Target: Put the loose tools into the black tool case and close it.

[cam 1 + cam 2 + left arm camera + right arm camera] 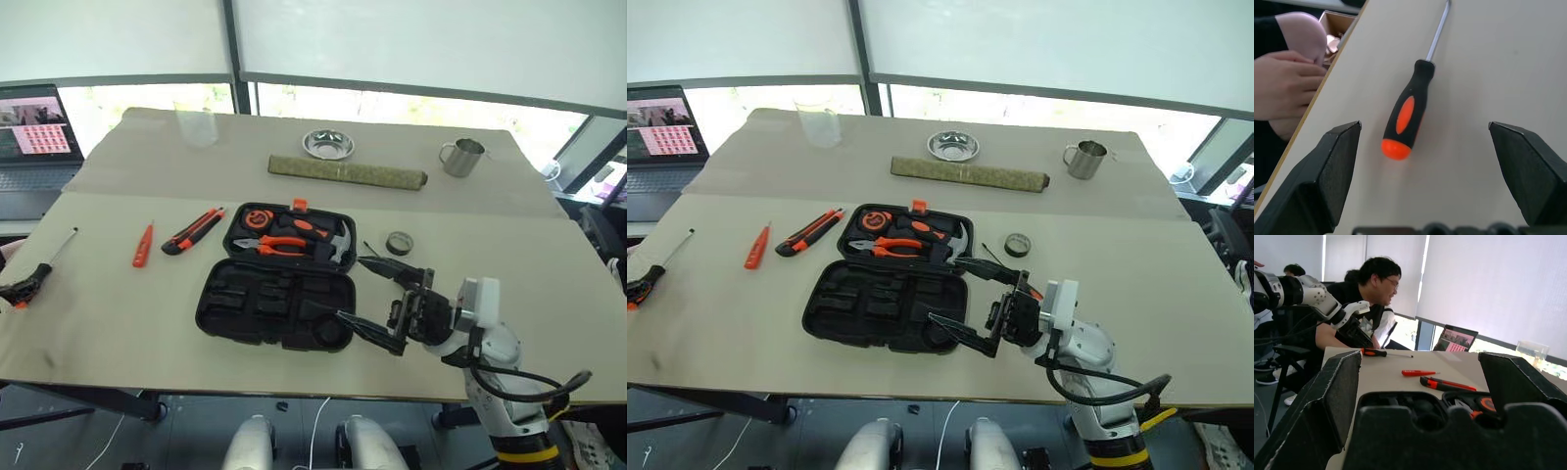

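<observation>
The left gripper (pixel 1422 161) hangs wide open over a screwdriver (pixel 1406 111) at the table's (pixel 118 323) left edge, one black finger on either side of the handle, holding nothing. The right gripper (pixel 377 304) is also spread wide and empty, hovering at the case's (pixel 274 299) right side, near the front edge. The case lies open mid-table — pliers (pixel 279 245) and a hammer (pixel 338 243) sit in the far half, the near half shows bare moulded recesses. A tester (pixel 143 245) and a knife (pixel 193 231) lie between screwdriver and case. The step looks like the first pick-up: next, lower the left gripper and close across the handle. That handle is rounded black rubber with a glossy orange inset and cap, the shaft thin bright steel — likely to roll on the matte beige top
</observation>
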Robot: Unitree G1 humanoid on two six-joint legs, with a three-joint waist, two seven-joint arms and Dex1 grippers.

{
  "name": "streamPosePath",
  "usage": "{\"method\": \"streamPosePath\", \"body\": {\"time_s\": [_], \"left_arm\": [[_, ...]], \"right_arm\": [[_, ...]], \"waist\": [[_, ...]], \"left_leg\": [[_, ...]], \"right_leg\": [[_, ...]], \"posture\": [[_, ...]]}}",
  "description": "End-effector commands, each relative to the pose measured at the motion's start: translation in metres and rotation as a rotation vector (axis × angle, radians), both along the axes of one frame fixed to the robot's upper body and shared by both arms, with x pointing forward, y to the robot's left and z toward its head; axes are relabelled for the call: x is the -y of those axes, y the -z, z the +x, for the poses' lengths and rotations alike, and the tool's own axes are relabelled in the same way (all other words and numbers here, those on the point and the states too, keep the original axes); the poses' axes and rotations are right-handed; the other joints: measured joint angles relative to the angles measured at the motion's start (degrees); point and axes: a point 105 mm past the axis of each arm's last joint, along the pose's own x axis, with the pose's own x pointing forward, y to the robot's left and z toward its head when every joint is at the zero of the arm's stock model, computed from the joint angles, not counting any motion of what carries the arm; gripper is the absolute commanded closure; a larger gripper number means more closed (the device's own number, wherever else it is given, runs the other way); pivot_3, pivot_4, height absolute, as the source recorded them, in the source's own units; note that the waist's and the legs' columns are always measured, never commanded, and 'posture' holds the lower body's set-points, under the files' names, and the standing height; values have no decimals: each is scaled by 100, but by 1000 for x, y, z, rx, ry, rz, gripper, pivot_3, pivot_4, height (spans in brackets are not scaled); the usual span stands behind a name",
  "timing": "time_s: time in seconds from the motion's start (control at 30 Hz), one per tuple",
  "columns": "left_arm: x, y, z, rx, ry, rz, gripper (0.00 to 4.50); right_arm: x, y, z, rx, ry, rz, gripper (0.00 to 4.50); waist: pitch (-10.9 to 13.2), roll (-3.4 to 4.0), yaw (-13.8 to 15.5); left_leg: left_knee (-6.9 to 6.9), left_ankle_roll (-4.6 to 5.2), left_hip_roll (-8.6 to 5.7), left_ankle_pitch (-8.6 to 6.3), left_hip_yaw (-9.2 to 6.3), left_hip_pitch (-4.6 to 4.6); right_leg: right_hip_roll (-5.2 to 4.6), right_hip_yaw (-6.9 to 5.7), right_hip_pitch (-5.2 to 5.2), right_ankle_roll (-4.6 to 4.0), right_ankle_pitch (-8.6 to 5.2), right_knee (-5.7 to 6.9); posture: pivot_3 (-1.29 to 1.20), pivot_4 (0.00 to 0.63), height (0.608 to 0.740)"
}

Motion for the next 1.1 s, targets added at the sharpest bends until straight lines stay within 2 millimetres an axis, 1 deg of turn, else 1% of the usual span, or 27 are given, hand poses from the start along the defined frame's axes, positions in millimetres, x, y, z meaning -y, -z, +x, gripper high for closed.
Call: {"method": "streamPosePath", "body": {"time_s": [0.03, 0.17, 0.3, 0.37, 0.4, 0.47, 0.57, 0.63, 0.67, 0.7, 0.8, 0.87, 0.93, 0.97, 1.0, 1.03, 1.07, 1.1], "left_arm": [[-3, -3, 9, -5, 30, 35, 0], [-5, 1, 18, -1, 14, 41, 0], [-3, 13, 21, -39, 10, 42, 0], [-3, 16, 22, -38, 2, 36, 527], [-2, 17, 23, -37, 3, 29, 716], [0, 19, 23, -42, 10, 16, 1347], [1, 21, 23, -37, 24, 8, 2423], [3, 19, 24, -12, 46, -4, 3089], [4, 18, 25, 4, 60, -10, 3491], [5, 18, 23, 8, 69, -32, 3626], [5, 9, 22, 68, 103, -47, 3630], [10, -15, 30, 206, 187, -13, 3630], [25, -45, 39, 353, 329, 44, 3630], [36, -58, 43, 411, 416, 77, 3630], [63, -76, 48, 503, 598, 122, 3630], [82, -86, 48, 559, 725, 154, 3630], [104, -91, 48, 573, 849, 180, 3630], [133, -88, 49, 531, 1026, 245, 3630]], "right_arm": [[13, -5, 0, 59, 53, -10, 62], [17, -1, -4, 52, 71, -19, 62], [21, 0, -7, 45, 96, -27, 62], [24, 0, -8, 42, 110, -31, 0], [25, 1, -8, 42, 114, -33, 0], [27, 2, -9, 39, 121, -37, 0], [29, 3, -9, 40, 140, -41, 0], [30, 3, -9, 41, 149, -43, 0], [30, 3, -9, 41, 151, -45, 0], [31, 3, -9, 41, 153, -46, 0], [32, 2, -8, 45, 156, -57, 0], [36, -1, -7, 51, 168, -70, 0], [42, -4, -6, 53, 187, -88, 0], [46, -5, -6, 52, 196, -98, 0], [52, -6, -6, 49, 210, -114, 0], [55, -7, -5, 46, 219, -124, 0], [60, -7, -6, 44, 227, -138, 0], [66, -7, -5, 41, 240, -157, 0]], "waist": [[-4, -7, -17], [-7, -14, -41], [-8, -16, -58], [-8, -16, -64], [-7, -16, -61], [-7, -16, -60], [-7, -16, -50], [-7, -16, -37], [-7, -16, -35], [-7, -16, -37], [-7, -15, -48], [-6, -16, -55], [-3, -23, -39], [-3, -24, -23], [-3, -26, 5], [-1, -24, 34], [-1, -23, 66], [0, -20, 85]], "left_leg": [[0, 0, 0, 0, 0, -3], [0, -5, -1, -3, 2, -2], [1, -5, -1, -3, 1, -1], [1, -5, 0, -3, 0, -2], [1, -5, 0, -3, 0, -1], [0, -5, -1, -3, 0, -1], [1, -5, -3, -3, 1, -1], [2, -5, -3, -3, 0, -2], [2, -5, -3, -3, 1, -2], [3, -5, -4, -3, 1, -2], [2, -5, -3, -3, 1, -1], [2, -5, -2, -3, 1, -1], [3, -5, -1, -3, 0, -4], [4, -6, 0, -3, -2, -6], [4, -6, 0, -3, -3, -8], [6, -7, 0, -2, -3, -11], [7, -7, -1, -2, -2, -12], [7, -8, 0, -2, 0, -10]], "right_leg": [[0, 0, 0, 0, 0, 0], [-3, 2, 0, 2, -1, 0], [-4, 2, 2, 3, 0, 1], [-3, 2, 1, 3, -1, 2], [-4, 2, 1, 3, -1, 2], [-5, 2, 2, 3, -1, 2], [-8, 2, 3, 4, -1, 2], [-8, 1, 4, 4, 0, 2], [-9, 1, 4, 5, 0, 2], [-9, 1, 4, 5, 0, 2], [-9, 2, 4, 4, 0, 3], [-9, 2, 4, 4, 0, 3], [-9, 1, 2, 4, 0, 2], [-9, -1, 1, 3, 0, 2], [-9, -3, 2, 3, 1, 1], [-12, -4, 2, 2, 1, 0], [-17, -3, 3, 2, 2, -2], [-26, -2, 6, 2, 2, -2]], "posture": [[0, 150, 740], [0, 150, 740], [0, 150, 740], [0, 150, 740], [0, 150, 740], [0, 150, 740], [0, 150, 740], [0, 150, 740], [0, 150, 740], [0, 150, 740], [0, 150, 740], [0, 150, 740], [0, 150, 740], [0, 150, 740], [0, 150, 740], [0, 150, 740], [0, 150, 740], [0, 150, 740]]}}
